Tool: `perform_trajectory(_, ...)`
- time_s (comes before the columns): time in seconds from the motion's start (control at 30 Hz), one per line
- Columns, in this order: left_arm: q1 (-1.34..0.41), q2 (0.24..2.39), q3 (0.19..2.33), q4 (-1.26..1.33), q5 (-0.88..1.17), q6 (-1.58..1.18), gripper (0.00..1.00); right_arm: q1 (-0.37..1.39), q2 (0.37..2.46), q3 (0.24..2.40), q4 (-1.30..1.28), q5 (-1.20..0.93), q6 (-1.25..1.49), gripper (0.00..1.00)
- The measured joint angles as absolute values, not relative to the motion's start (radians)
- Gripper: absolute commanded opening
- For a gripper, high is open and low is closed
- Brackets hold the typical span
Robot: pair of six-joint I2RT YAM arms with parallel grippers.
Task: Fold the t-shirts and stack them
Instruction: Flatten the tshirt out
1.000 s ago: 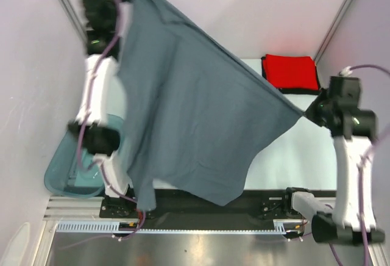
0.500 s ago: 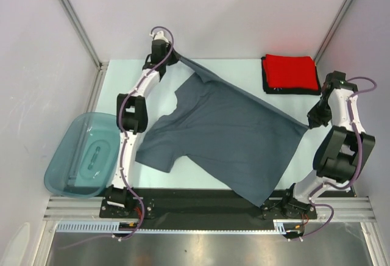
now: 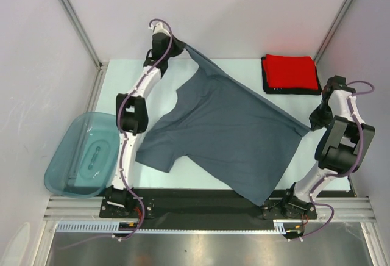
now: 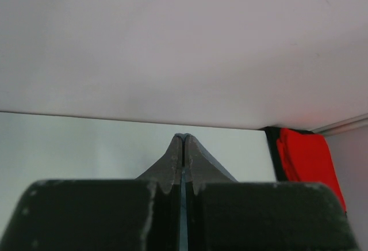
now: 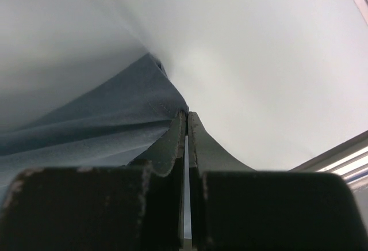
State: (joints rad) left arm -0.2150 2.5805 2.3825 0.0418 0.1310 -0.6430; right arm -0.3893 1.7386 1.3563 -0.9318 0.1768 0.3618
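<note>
A slate blue-grey t-shirt (image 3: 225, 132) hangs stretched between both grippers, its lower part and one sleeve resting on the table. My left gripper (image 3: 181, 47) is shut on its far corner by the back wall; in the left wrist view the fingertips (image 4: 183, 140) meet, with a thin strip of blue cloth between them. At the right side, my right gripper (image 3: 309, 125) is shut on the other corner, and the cloth (image 5: 92, 130) runs off to the left of the closed fingers (image 5: 187, 117). A folded red t-shirt (image 3: 291, 71) (image 4: 307, 159) lies on a black one (image 3: 266, 86) at the back right.
A translucent teal tub (image 3: 82, 156) sits off the table's left edge. The enclosure walls stand close behind the left gripper and beside the right arm (image 3: 341, 144). The black base rail (image 3: 201, 202) runs along the near edge, partly under the shirt's hem.
The shirt, held high and close to the camera a second ago, has come down and now lies spread over the table. Both arms have moved down, still gripping it.
</note>
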Motion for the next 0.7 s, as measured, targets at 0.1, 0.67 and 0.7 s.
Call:
perform_trajectory(0.1, -0.236, 2.58, 2.383, 0.041, 0.135, -0.657, 0.0, -0.411, 1.772, 1.362, -0.918, 0.173, 0.357, 0.0)
perform_trajectory(0.67, -0.236, 2.407, 2.194, -0.092, 0.159, -0.652, 0.0, -0.416, 1.755, 1.333, -0.899, 0.073, 0.335, 0.0)
perform_trajectory(0.7, -0.236, 2.407, 2.196, -0.087, 0.166, -0.652, 0.0, -0.417, 1.755, 1.333, -0.899, 0.074, 0.334, 0.0)
